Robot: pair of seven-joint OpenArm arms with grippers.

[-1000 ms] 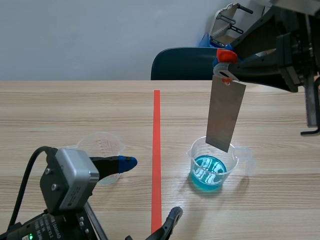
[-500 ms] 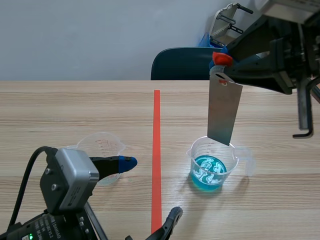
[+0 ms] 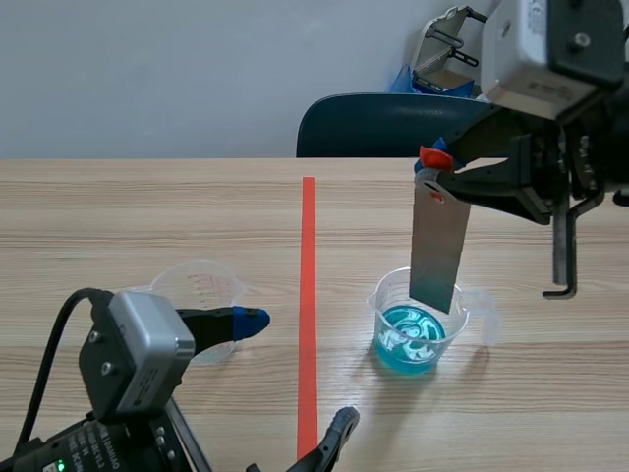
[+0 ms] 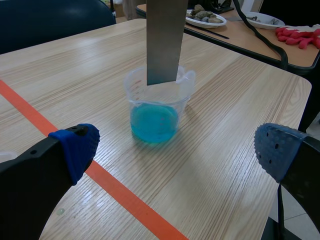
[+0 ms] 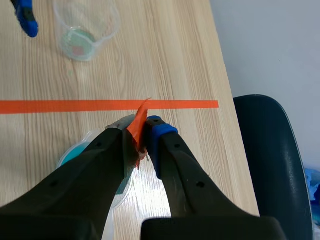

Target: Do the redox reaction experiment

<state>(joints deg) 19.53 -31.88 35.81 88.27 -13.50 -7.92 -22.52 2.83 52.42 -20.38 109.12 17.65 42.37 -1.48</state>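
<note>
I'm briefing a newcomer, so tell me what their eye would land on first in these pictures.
The grey metal strip stands out first, hanging upright from the right gripper, whose fingers are shut on its top, its lower end just inside the rim of the clear beaker right of the orange tape line. Next comes the vivid blue liquid in that beaker, apparently below the strip's end.

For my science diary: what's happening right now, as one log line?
right gripper: shut on metal strip | metal strip: lower end in beaker mouth, above blue liquid | left gripper: open
</note>
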